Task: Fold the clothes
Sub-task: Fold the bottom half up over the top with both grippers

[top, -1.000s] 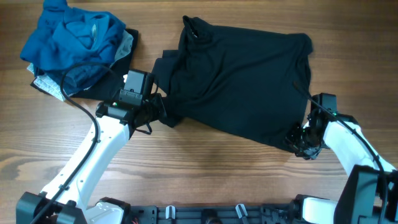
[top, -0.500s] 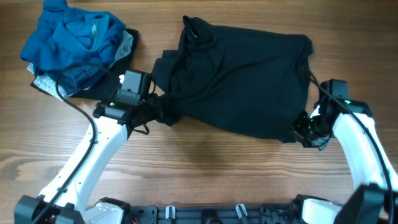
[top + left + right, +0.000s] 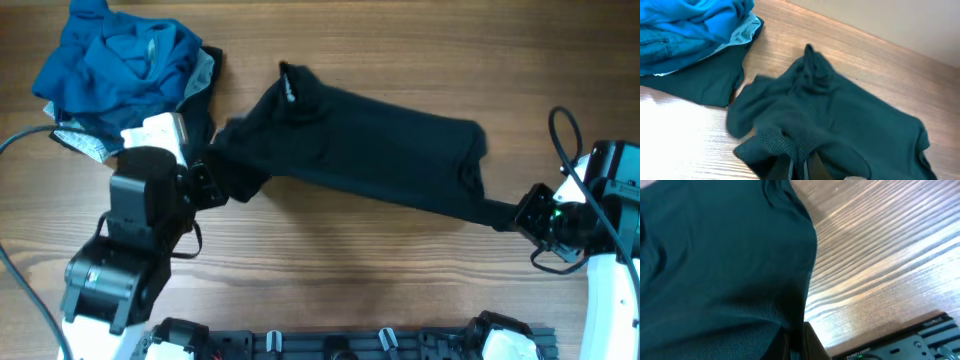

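The black shirt (image 3: 350,150) is held stretched over the middle of the table (image 3: 330,270), reaching toward the right edge. The left gripper (image 3: 205,185) is pinching its left end and the right gripper (image 3: 528,214) is clamping its right corner. The wrist views are showing the fabric bunched between the fingers (image 3: 816,169). A blue pile (image 3: 115,65) is sitting in the far-left corner.
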Controlling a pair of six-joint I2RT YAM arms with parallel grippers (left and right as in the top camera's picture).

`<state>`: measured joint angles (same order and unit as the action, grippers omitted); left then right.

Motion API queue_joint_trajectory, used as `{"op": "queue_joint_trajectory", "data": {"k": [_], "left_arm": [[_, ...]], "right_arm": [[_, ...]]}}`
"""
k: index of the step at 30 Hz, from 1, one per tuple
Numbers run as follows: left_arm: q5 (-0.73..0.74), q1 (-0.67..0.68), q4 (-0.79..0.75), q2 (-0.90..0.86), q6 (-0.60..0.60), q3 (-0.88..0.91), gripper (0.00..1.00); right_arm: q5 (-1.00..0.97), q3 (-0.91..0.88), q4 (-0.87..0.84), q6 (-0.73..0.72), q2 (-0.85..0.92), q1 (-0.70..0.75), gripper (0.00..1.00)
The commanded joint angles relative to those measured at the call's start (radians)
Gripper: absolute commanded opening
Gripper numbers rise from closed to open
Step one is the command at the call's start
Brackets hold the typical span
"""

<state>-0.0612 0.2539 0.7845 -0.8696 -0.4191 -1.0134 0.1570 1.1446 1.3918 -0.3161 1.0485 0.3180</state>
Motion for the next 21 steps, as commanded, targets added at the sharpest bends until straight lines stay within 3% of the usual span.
{"op": "queue_joint_trajectory", "data": {"k": [1, 8, 16, 21], "left_arm": [[0.019, -0.007, -0.001, 0.004, 0.023, -0.023, 0.04], [0.053, -0.007, -0.001, -0.289, 0.023, -0.023, 0.04], [0.041, -0.007, -0.035, -0.509, 0.024, -0.023, 0.04], [0.041, -0.007, -0.043, -0.633, 0.024, -0.023, 0.04]], "right_arm": [[0.001, 0.024, -0.005, 0.020, -0.004, 0.007, 0.04], [0.000, -0.024, -0.056, 0.028, 0.110, 0.007, 0.04], [0.040, -0.194, -0.297, -0.003, 0.338, 0.007, 0.04], [0.043, -0.204, -0.381, -0.002, 0.494, 0.007, 0.04]]}}
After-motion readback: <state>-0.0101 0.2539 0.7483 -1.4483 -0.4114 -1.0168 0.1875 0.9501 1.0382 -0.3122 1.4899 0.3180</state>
